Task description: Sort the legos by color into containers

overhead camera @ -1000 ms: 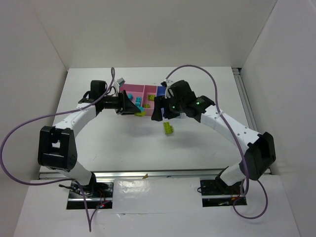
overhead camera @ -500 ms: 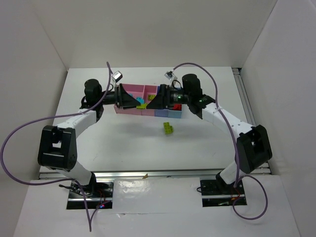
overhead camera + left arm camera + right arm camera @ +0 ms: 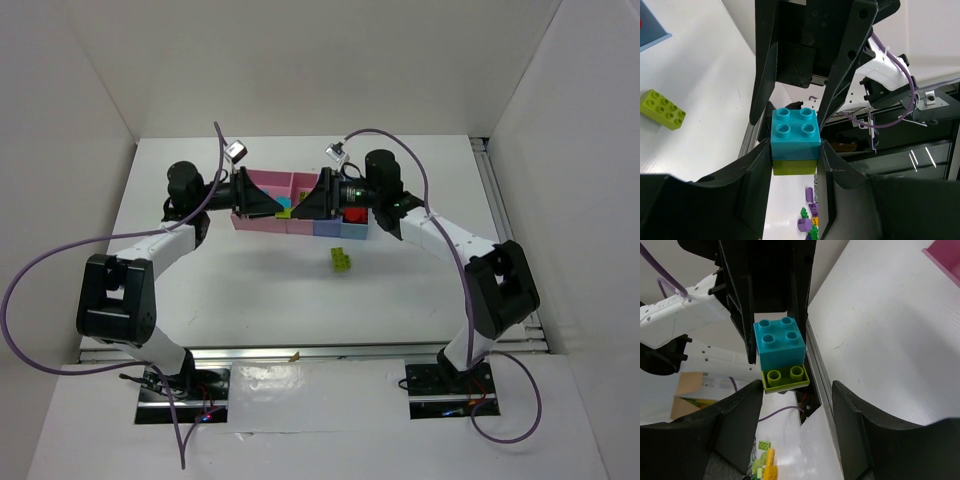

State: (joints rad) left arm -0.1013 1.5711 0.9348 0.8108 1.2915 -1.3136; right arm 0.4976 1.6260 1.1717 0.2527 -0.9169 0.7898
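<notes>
The two arms have just swung up from the bricks and turned to face each other, so both grippers now hang nose to nose above the tray (image 3: pixel 262 223) instead of pointing down at it. The left gripper (image 3: pixel 795 150) is clamped tight on a two-brick stack (image 3: pixel 795 147), a cyan brick (image 3: pixel 795 132) pressed onto a lime brick (image 3: pixel 794 166), held out straight ahead of its fingers. The right gripper (image 3: pixel 797 385) has narrowed over the last moment but its jaws stand partly open, one on either side of the stack's free end and clear of it, gripping nothing. To me this looks like the set-up for pulling the pair apart, since two colours stuck together cannot go into one compartment. The right jaws would need to close on one brick alone, and a skewed pull could drop both. Below and nearer than the grippers, a loose lime brick (image 3: pixel 342 260) lies on the table (image 3: pixel 200 290) where it was, unsorted, and red bricks (image 3: pixel 352 215) sit in the blue compartment under the right gripper.
</notes>
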